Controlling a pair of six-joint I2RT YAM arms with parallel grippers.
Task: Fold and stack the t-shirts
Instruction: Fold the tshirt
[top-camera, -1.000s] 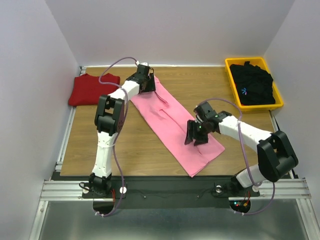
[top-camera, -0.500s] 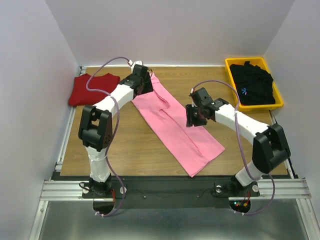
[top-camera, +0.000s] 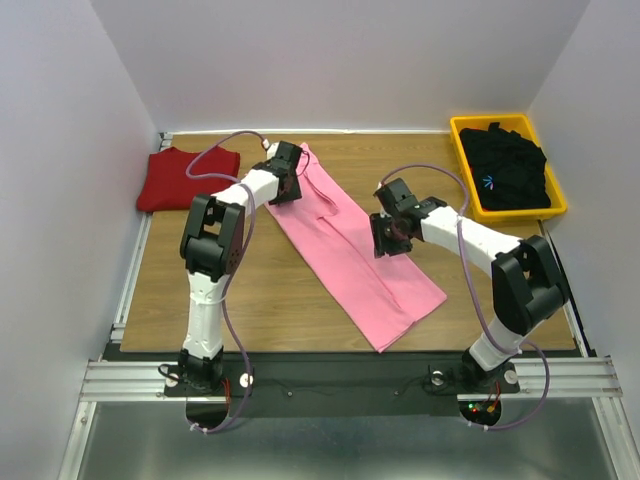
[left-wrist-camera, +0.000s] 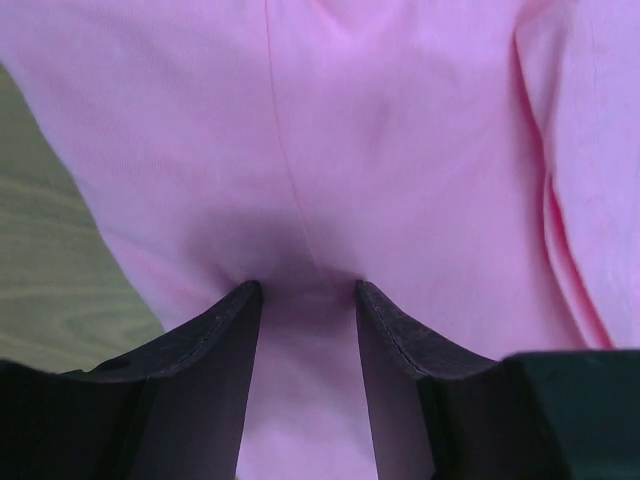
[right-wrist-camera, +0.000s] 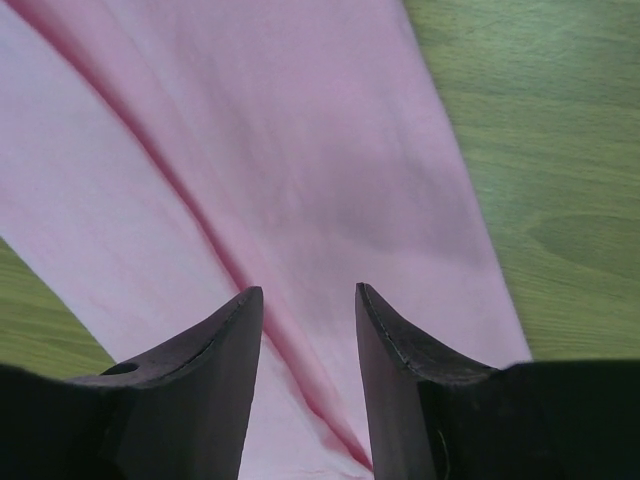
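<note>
A light pink t-shirt (top-camera: 350, 240) lies folded into a long strip, running diagonally from the far left toward the near right. My left gripper (top-camera: 290, 186) rests on its far end. In the left wrist view this gripper (left-wrist-camera: 307, 290) is open, its fingertips (left-wrist-camera: 247, 296) pressed onto the pink cloth (left-wrist-camera: 400, 150). My right gripper (top-camera: 386, 242) sits at the strip's right edge near its middle. It (right-wrist-camera: 308, 292) is open just above the pink cloth (right-wrist-camera: 300, 150), over a lengthwise crease. A dark red t-shirt (top-camera: 185, 178) lies folded at the far left. A black t-shirt (top-camera: 510, 165) with a small blue mark fills a bin.
The yellow bin (top-camera: 505, 213) stands at the far right corner. Bare wooden table (top-camera: 220, 290) shows on both sides of the pink strip. White walls close in the left, back and right. A metal rail (top-camera: 330, 378) runs along the near edge.
My right gripper moved from the strip's near half up to its middle at the right edge. My left gripper stayed at the far end. Both jaws narrowed.
</note>
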